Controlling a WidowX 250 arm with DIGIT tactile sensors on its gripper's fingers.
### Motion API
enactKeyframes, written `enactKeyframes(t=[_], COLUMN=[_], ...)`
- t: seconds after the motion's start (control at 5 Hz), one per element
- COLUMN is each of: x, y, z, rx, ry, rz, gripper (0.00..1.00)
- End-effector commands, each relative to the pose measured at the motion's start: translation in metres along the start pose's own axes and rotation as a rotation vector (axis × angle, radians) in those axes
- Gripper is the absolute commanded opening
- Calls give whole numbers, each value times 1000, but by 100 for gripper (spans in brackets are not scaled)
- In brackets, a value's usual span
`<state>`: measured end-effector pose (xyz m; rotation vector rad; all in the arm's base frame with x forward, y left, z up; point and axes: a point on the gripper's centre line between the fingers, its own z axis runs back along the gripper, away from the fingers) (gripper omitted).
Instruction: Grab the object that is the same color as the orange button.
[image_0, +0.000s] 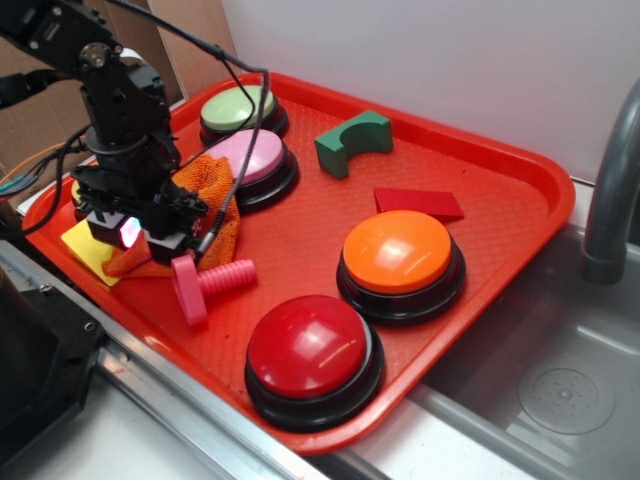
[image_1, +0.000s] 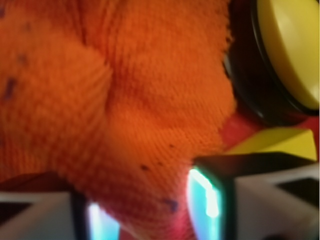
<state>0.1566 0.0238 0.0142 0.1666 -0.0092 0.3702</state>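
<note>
Closest to where I stand sits the red dome button (image_0: 314, 358), at the front edge of the red tray (image_0: 520, 210). Just behind it and to the right is the orange button (image_0: 401, 262), glossy on its black base, with a flat red block (image_0: 418, 203) beyond it and a green arch block (image_0: 352, 142) further back. A pink button (image_0: 250, 162) and a pale green button (image_0: 240, 110) stand toward the rear left. A pink plastic bolt (image_0: 205, 283) lies on its side in front of the arm.

At the tray's left end the black arm reaches down, and its hand (image_0: 140, 232) is planted on the orange cloth (image_0: 212, 205) — the fuzzy fabric bunches up around and behind the fingers (image_0: 127, 232), beside the pink button and partly over a flat yellow square (image_0: 88, 250).

From the wrist view the cloth (image_1: 115, 110) fills nearly everything, its weave pressed close between the two glowing fingertips (image_1: 206, 205), so the hand is still closing on a fold of it. A yellow dome button (image_1: 290, 50) shows at the upper right there, with the yellow square (image_1: 277, 142) just below it.

Off the tray's right side lies a metal sink (image_0: 560, 390) with a grey spout (image_0: 608, 190) — well apart from the cloth.
</note>
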Motion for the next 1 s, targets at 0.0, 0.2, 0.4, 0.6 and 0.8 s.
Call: enactKeyframes(t=[0.0,0.2,0.4,0.6,0.8], x=[1,3,9,10,15], y=[0,-10,-15,-17,-19], z=[72,111,162,186,182], rx=[-85,-140,-205,-228,-272], ry=[-2,-52,-134,-188,-167], rz=[-82,-159,-249,-272,-298], gripper=[0,0,0,0,0])
